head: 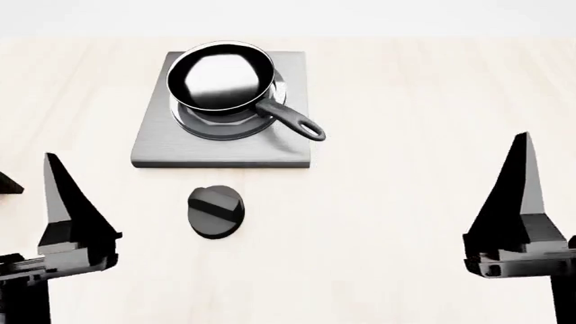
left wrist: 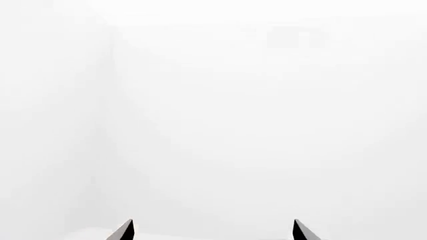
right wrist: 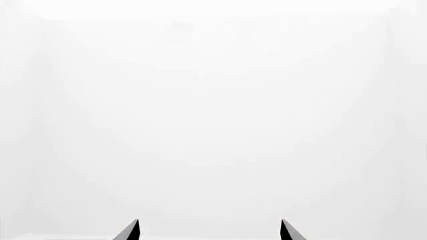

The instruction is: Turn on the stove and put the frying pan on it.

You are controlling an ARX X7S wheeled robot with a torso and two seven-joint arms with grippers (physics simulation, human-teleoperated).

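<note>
The grey square stove lies on the pale wooden table, left of centre. The black frying pan sits on its burner, its long handle pointing to the front right. The round black knob lies on the table in front of the stove. My left gripper stands at the front left, upright and empty. My right gripper stands at the front right, also empty. Both wrist views show wide-apart fingertips against blank white.
The pale wooden table reaches to the top edge of the head view. A small dark part shows at the left edge.
</note>
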